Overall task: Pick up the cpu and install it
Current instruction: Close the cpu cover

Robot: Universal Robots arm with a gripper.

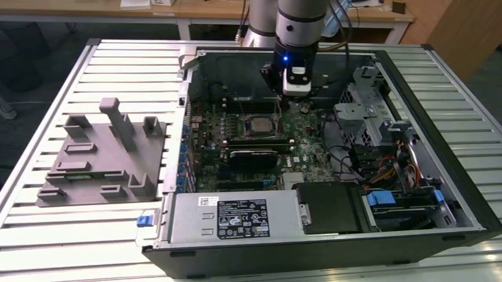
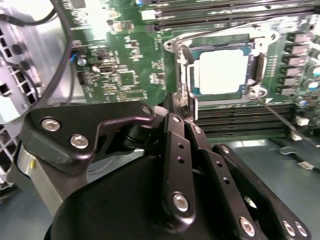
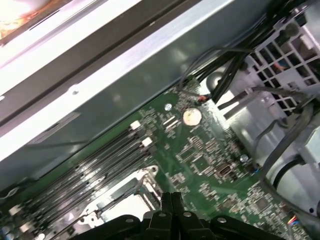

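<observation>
The cpu (image 1: 257, 124) (image 2: 223, 71), a pale silver square, lies flat in the metal-framed socket (image 2: 186, 75) on the green motherboard (image 1: 302, 126) inside the open computer case. My gripper (image 1: 297, 98) (image 2: 184, 122) (image 3: 170, 200) hangs above the board, towards the exterior view's right of the socket and a little farther back. Its black fingers (image 2: 174, 145) are pressed together with nothing between them. They are apart from the cpu. A thin lever (image 2: 280, 117) runs beside the socket.
A grey tray (image 1: 102, 158) with raised blocks lies on the slatted table at the exterior view's left. Memory sticks (image 1: 255, 140), a power supply (image 1: 235, 217), a drive cage (image 1: 396, 200), cables (image 1: 353, 158) and the case wall (image 3: 125, 65) surround the board.
</observation>
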